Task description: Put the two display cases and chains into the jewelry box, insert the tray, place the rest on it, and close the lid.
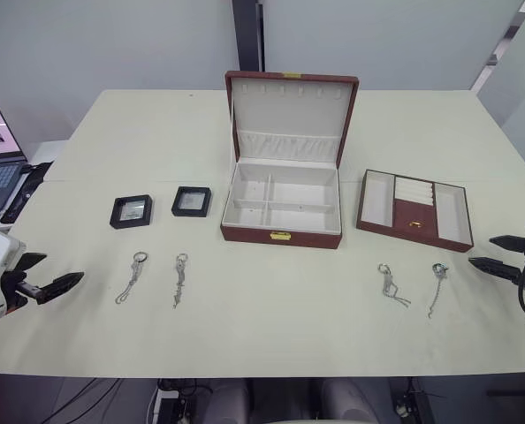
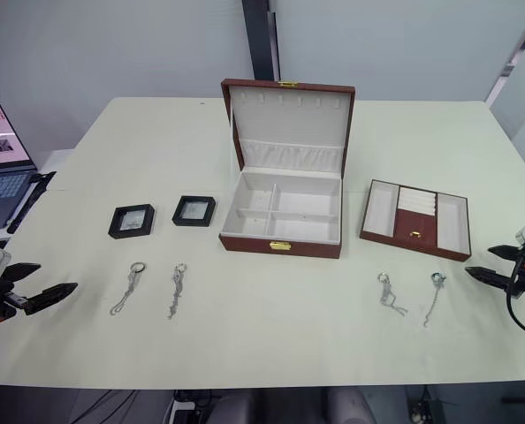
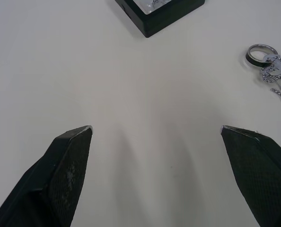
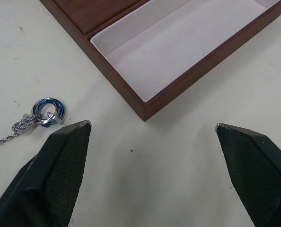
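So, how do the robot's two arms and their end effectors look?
Each end effector has two black, tapering, pointed fingers with finely textured inner faces. The left end effector sits on a white wrist housing with a blue part. The right end effector has a black cable.

Jewelry box (image 1: 280, 212) sits mid-table (lid (image 1: 291, 115) up), display cases (image 1: 131, 211) left, tray (image 1: 414, 209) right, chains (image 1: 132, 276) in front

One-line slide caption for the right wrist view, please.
Open right pincer hovers over the table near a corner of the tray, a blue-ringed chain lying beside it.
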You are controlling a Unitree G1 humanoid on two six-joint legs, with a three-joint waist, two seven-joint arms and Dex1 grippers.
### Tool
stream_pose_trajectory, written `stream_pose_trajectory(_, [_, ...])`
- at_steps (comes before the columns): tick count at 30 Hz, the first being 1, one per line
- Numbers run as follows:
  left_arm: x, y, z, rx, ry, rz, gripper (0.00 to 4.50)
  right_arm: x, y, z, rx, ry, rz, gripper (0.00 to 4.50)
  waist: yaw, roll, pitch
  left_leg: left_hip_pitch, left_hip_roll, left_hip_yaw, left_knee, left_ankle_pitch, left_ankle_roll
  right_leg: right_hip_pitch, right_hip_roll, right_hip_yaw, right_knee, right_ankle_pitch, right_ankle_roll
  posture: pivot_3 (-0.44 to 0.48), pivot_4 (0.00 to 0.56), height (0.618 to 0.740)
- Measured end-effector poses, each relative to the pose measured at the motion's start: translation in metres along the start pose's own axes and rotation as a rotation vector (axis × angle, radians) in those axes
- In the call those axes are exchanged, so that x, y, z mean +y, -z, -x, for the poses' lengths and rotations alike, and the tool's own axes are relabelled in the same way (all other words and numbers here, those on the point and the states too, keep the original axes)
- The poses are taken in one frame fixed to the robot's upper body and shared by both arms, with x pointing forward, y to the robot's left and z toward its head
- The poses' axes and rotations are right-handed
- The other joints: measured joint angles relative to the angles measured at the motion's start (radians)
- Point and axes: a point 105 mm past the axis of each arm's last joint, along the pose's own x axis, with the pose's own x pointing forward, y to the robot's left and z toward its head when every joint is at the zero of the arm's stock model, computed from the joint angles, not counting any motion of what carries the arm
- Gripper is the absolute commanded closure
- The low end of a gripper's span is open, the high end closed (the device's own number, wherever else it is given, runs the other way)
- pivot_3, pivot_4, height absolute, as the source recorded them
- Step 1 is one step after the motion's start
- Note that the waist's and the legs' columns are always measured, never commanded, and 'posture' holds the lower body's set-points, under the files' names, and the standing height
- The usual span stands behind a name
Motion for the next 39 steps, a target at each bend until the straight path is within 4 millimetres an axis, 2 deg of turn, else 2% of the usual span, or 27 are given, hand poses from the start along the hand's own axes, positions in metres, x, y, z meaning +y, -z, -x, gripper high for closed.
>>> stream_pose_trajectory(2, [0.000, -0.005, -0.005, -0.031, -0.015, 0.021, 0.00, -0.004, -0.011, 0.004, -0.064, 0.025, -0.024, 0.04, 0.000, 0.000, 0.000, 0.000, 0.000, 0.000, 0.001, 0.000, 0.000, 0.000, 0.000, 0.000, 0.001, 0.000, 0.000, 0.000, 0.150, 0.740])
stream_pose_trajectory(5, [-0.004, -0.021, -0.011, -0.095, -0.010, 0.063, 0.00, -0.003, -0.040, 0.005, -0.190, 0.038, -0.039, 0.04, 0.000, 0.000, 0.000, 0.000, 0.000, -0.001, 0.001, 0.000, 0.000, 0.000, 0.000, 0.000, 0.002, 0.000, 0.000, 0.000, 0.150, 0.740])
stream_pose_trajectory(8, [-0.012, -0.056, -0.021, -0.217, 0.011, 0.087, 0.00, 0.015, -0.071, -0.007, -0.303, -0.019, -0.044, 0.04, 0.002, 0.000, 0.000, -0.001, 0.000, -0.002, 0.002, 0.000, 0.000, 0.000, 0.000, 0.000, 0.003, 0.000, 0.000, 0.000, 0.150, 0.740])
stream_pose_trajectory(9, [-0.014, -0.062, -0.023, -0.235, 0.017, 0.083, 0.00, 0.018, -0.075, -0.010, -0.317, -0.033, -0.042, 0.04, 0.002, 0.000, 0.000, -0.001, 0.001, -0.002, 0.002, 0.000, 0.000, 0.000, 0.000, 0.000, 0.003, 0.000, 0.000, 0.000, 0.150, 0.740])
stream_pose_trajectory(11, [-0.022, -0.081, -0.032, -0.277, 0.036, 0.066, 0.38, 0.032, -0.089, -0.021, -0.364, -0.062, -0.053, 0.00, 0.003, 0.000, 0.000, -0.001, 0.000, -0.002, 0.002, 0.000, 0.000, 0.000, 0.000, 0.000, 0.003, 0.000, 0.000, 0.000, 0.150, 0.740])
stream_pose_trajectory(12, [-0.033, -0.092, -0.046, -0.310, 0.063, 0.063, 0.62, 0.044, -0.098, -0.033, -0.384, -0.085, -0.045, 0.30, 0.005, 0.000, 0.000, -0.001, 0.000, -0.002, 0.002, 0.000, 0.000, 0.000, 0.000, 0.000, 0.003, 0.000, 0.000, 0.000, 0.150, 0.740])
stream_pose_trajectory(13, [-0.036, -0.093, -0.049, -0.312, 0.072, 0.062, 0.89, 0.047, -0.099, -0.035, -0.386, -0.093, -0.043, 0.65, 0.006, 0.000, 0.000, -0.001, 0.000, -0.002, 0.003, 0.000, 0.000, 0.000, 0.000, 0.000, 0.003, 0.000, 0.000, 0.000, 0.150, 0.740])
stream_pose_trajectory(15, [-0.056, -0.094, -0.072, -0.290, 0.118, 0.059, 1.25, 0.058, -0.105, -0.051, -0.366, -0.094, -0.018, 1.10, 0.008, 0.000, 0.000, -0.002, 0.000, -0.001, 0.003, 0.000, 0.000, -0.001, 0.000, 0.000, 0.003, 0.000, 0.000, 0.000, 0.150, 0.740])
stream_pose_trajectory(17, [-0.091, -0.113, -0.102, -0.315, 0.202, 0.024, 1.81, 0.085, -0.122, -0.085, -0.357, -0.141, 0.050, 1.73, 0.009, 0.000, 0.000, -0.002, 0.000, -0.002, 0.007, 0.000, 0.000, -0.001, 0.001, -0.001, 0.006, 0.000, 0.000, 0.000, 0.150, 0.740])
stream_pose_trajectory(20, [-0.123, -0.117, -0.124, -0.294, 0.284, -0.015, 2.78, 0.107, -0.126, -0.110, -0.312, -0.169, 0.104, 2.60, 0.009, 0.000, 0.000, -0.006, -0.001, -0.002, 0.009, 0.000, -0.001, -0.004, 0.001, -0.001, 0.007, 0.000, 0.000, 0.000, 0.150, 0.740])
stream_pose_trajectory(23, [-0.125, -0.113, -0.135, -0.267, 0.275, -0.016, 3.72, 0.108, -0.123, -0.119, -0.265, -0.133, 0.112, 3.39, 0.009, -0.001, -0.001, -0.022, -0.001, -0.001, 0.016, 0.002, -0.003, -0.021, 0.001, -0.001, 0.014, 0.000, 0.000, 0.000, 0.150, 0.740])
stream_pose_trajectory(26, [-0.131, -0.119, -0.144, -0.274, 0.277, -0.020, 4.50, 0.116, -0.124, -0.130, -0.246, -0.130, 0.110, 4.08, 0.009, -0.001, -0.001, -0.023, -0.001, -0.002, 0.017, 0.002, -0.003, -0.021, 0.001, -0.001, 0.016, 0.000, 0.000, 0.000, 0.150, 0.740])
stream_pose_trajectory(27, [-0.135, -0.124, -0.148, -0.283, 0.283, -0.022, 4.50, 0.121, -0.126, -0.136, -0.245, -0.134, 0.113, 4.41, 0.009, -0.001, -0.001, -0.022, -0.001, -0.002, 0.018, 0.002, -0.003, -0.021, 0.001, -0.001, 0.017, 0.000, 0.000, 0.000, 0.150, 0.740])
stream_pose_trajectory(28, [-0.139, -0.127, -0.150, -0.290, 0.291, -0.028, 4.50, 0.125, -0.127, -0.139, -0.246, -0.142, 0.115, 4.49, 0.009, -0.001, -0.001, -0.022, -0.001, -0.002, 0.018, 0.002, -0.003, -0.021, 0.001, -0.001, 0.017, 0.000, 0.000, 0.000, 0.150, 0.740])
stream_pose_trajectory(33, [-0.153, -0.133, -0.155, -0.317, 0.329, -0.028, 4.50, 0.132, -0.122, -0.150, -0.202, -0.137, 0.112, 4.49, 0.009, -0.001, -0.001, -0.022, -0.001, -0.002, 0.017, 0.002, -0.003, -0.022, 0.001, -0.001, 0.016, 0.000, 0.000, 0.000, 0.150, 0.740])
stream_pose_trajectory(36, [-0.162, -0.134, -0.158, -0.316, 0.353, -0.029, 4.50, 0.134, -0.126, -0.152, -0.206, -0.141, 0.119, 4.49, 0.009, -0.001, -0.001, -0.022, -0.001, -0.002, 0.017, 0.002, -0.003, -0.021, 0.001, -0.001, 0.017, 0.000, 0.000, 0.000, 0.150, 0.740])
stream_pose_trajectory(39, [-0.164, -0.134, -0.159, -0.312, 0.357, -0.034, 4.50, 0.141, -0.127, -0.155, -0.212, -0.163, 0.111, 4.49, 0.007, -0.001, -0.001, -0.022, -0.001, -0.002, 0.017, 0.002, -0.003, -0.021, 0.001, -0.001, 0.017, 0.000, 0.000, 0.000, 0.150, 0.740])
